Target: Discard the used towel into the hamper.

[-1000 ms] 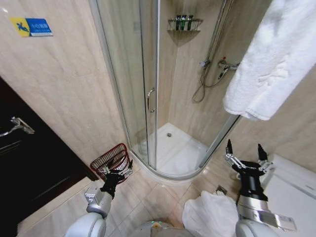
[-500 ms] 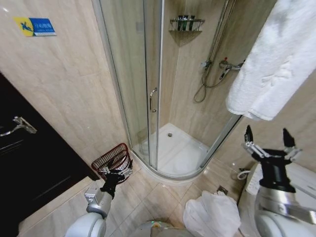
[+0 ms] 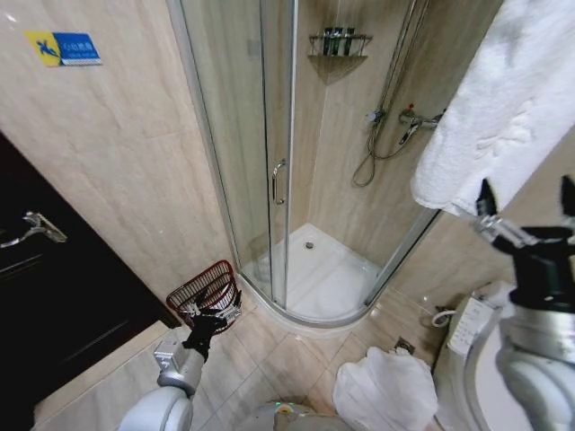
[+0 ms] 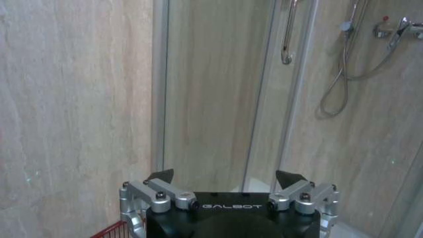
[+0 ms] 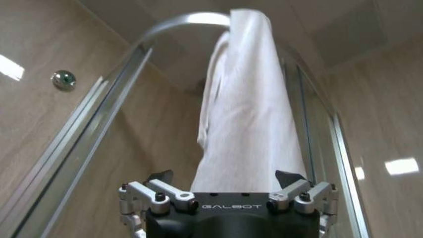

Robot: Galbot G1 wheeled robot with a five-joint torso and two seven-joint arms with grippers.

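You have the glass shower enclosure filling the middle of the head view, its curved top rail carrying the white towel, which hangs down the outside of the glass at the right. A second white cloth lies crumpled on the tiled floor, below and to the inside of your right arm.

Your right gripper is raised with its jaws spread wide and nothing between them; the lower hem of the hanging towel sits just above and ahead of the fingertips, not clearly touching. In the right wrist view the towel drops straight toward the gap between the two fingers.

Your left gripper is low, jaws wide and empty too. The hamper, a reddish-brown wire basket, stands on the floor against the wall just beyond those jaws; its red rim shows beside one finger in the left wrist view
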